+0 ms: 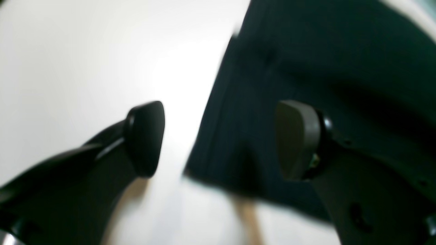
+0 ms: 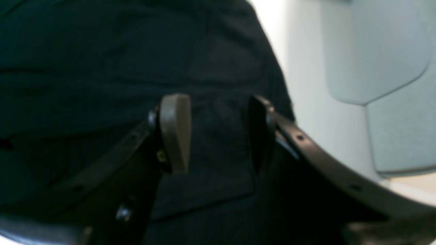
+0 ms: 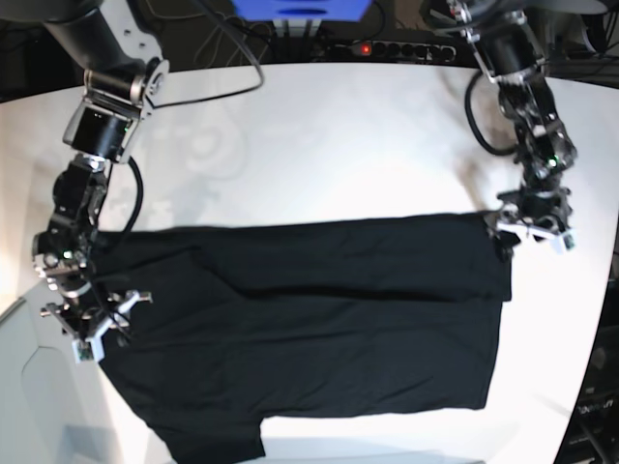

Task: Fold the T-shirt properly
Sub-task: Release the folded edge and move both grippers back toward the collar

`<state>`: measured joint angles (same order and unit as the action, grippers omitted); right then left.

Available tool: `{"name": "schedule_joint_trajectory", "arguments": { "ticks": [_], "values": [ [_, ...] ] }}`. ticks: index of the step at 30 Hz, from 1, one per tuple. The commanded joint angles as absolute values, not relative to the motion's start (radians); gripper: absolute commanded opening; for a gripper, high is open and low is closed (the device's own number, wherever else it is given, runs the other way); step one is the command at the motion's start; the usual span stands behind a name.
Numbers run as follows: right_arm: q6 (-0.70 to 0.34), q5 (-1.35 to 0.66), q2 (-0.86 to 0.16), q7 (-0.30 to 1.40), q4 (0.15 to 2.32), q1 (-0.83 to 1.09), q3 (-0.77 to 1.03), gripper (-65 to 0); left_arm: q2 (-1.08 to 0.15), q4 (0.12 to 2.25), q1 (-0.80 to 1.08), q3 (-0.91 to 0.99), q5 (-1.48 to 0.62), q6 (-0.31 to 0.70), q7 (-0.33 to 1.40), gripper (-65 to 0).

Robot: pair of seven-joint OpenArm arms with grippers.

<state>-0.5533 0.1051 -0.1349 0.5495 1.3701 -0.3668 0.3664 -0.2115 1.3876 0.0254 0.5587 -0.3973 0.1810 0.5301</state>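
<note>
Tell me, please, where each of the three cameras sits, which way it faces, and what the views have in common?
Left wrist: rides the left arm, looking past the open left gripper at the T-shirt edge on the white table.
Right wrist: rides the right arm, looking past the open right gripper onto dark cloth.
Base: overhead, looking down on the table with both arms at the spread shirt's opposite ends.
Shared: all three show the black T-shirt; the base view also shows both grippers that the wrist views show up close.

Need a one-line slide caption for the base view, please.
Both hands, left and right, open at opposite edges of the black T-shirt.
</note>
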Motion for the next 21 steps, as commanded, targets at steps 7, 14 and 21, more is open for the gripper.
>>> {"name": "schedule_joint_trajectory", "arguments": {
  "ticks": [7, 14, 21],
  "values": [
    [-0.555, 0.099, -0.150, 0.529, 1.509, -0.275, 0.372, -36.5, -0.220, 1.317, 0.024, 0.561, -0.407, 0.183, 0.499, -17.0],
    [-0.555, 0.099, -0.188, 0.521, 1.523, -0.211, 0.400, -36.4, -0.200, 1.276, 0.002, 0.552, -0.407, 0.183, 0.499, -37.7],
    [-0.556, 0.097, -0.236, 0.519, 1.342, -0.249, 0.539, -36.4, -0.196, 1.276, 0.004, 0.552, -0.407, 0.183, 0.503, -65.0]
  ]
}}
